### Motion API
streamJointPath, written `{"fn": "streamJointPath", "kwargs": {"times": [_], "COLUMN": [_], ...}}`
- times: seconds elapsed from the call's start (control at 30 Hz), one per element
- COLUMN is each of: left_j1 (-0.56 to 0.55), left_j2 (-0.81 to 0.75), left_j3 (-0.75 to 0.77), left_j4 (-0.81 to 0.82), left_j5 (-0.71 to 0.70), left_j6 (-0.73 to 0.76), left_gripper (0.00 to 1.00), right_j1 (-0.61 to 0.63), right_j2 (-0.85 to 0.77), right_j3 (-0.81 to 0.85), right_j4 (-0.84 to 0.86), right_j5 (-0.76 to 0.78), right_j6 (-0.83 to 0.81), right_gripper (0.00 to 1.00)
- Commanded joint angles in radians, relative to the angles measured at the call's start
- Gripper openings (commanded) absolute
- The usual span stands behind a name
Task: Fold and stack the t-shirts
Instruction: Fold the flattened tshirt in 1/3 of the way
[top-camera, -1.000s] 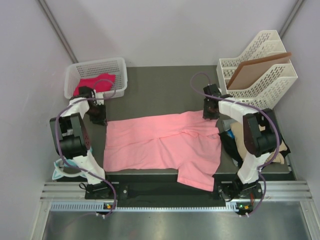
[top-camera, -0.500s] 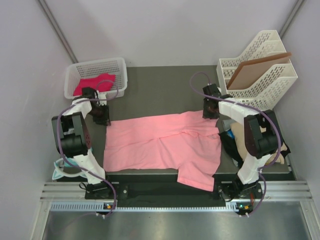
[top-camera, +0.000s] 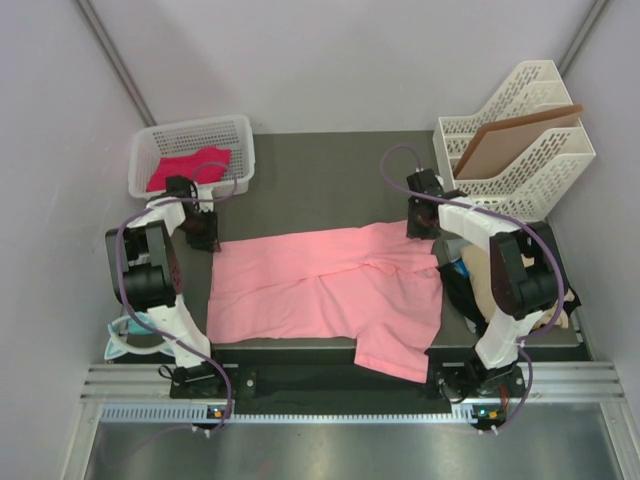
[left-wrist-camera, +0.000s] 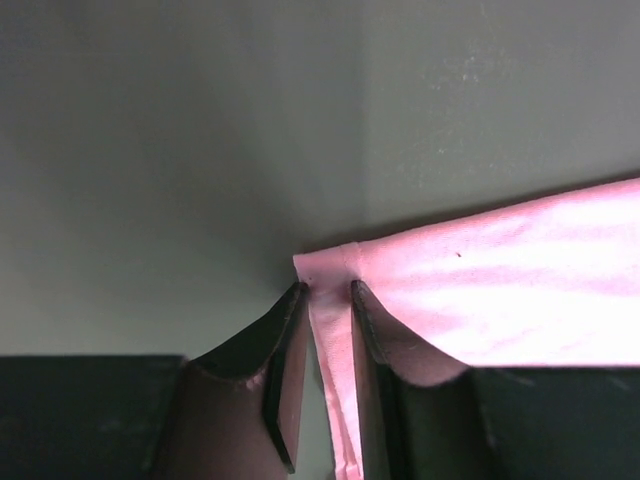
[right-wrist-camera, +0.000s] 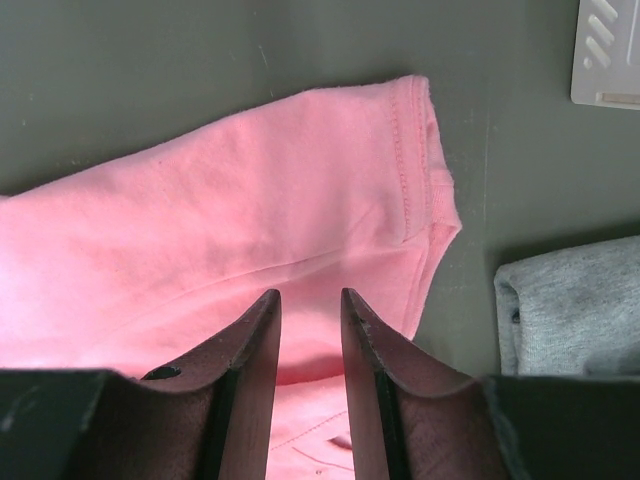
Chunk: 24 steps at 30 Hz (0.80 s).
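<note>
The salmon pink t-shirt (top-camera: 320, 285) lies spread flat across the middle of the table, with its near right part hanging over the front edge. My left gripper (top-camera: 203, 238) is at the shirt's far left corner. In the left wrist view (left-wrist-camera: 325, 290) its jaws stand a narrow gap apart, and the shirt's corner and side edge (left-wrist-camera: 335, 330) show between them. My right gripper (top-camera: 420, 226) hovers over the far right sleeve (right-wrist-camera: 300, 190). Its jaws (right-wrist-camera: 310, 295) are a narrow gap apart with nothing in them. A magenta-pink t-shirt (top-camera: 192, 163) lies in the basket.
A white basket (top-camera: 170, 135) stands at the far left. A white file rack (top-camera: 530, 165) with a brown board (top-camera: 515, 135) stands at the far right. Tan, black and blue cloth (top-camera: 478, 285) lies under the right arm. Grey cloth (right-wrist-camera: 570, 300) lies beside the sleeve.
My left arm has shifted slightly to the right at the shirt's far left corner. The right gripper and the shirt have not visibly moved.
</note>
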Motion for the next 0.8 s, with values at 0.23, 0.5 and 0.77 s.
{"fn": "streamJointPath", "kwargs": {"times": [0.23,0.5,0.77], "left_j1": [-0.013,-0.039,-0.050], "left_j2": [0.025,0.047,0.038], "left_j3": [-0.002,-0.013,-0.011], "left_j4": [0.073,0.101,0.093], "left_j5": [-0.041,-0.099,-0.083], "left_j6": [-0.010,0.005,0.008], "left_gripper": [0.47,0.34,0.00], "right_j1": [0.021,0.025,0.025], "right_j2": [-0.044,-0.050,-0.051], "right_j3": [0.007,0.009,0.004], "right_j4": [0.027,0.027,0.024], "right_j5": [0.000,-0.001,0.006], "right_j6": [-0.008,-0.005,-0.005], "right_gripper": [0.31,0.31,0.31]}}
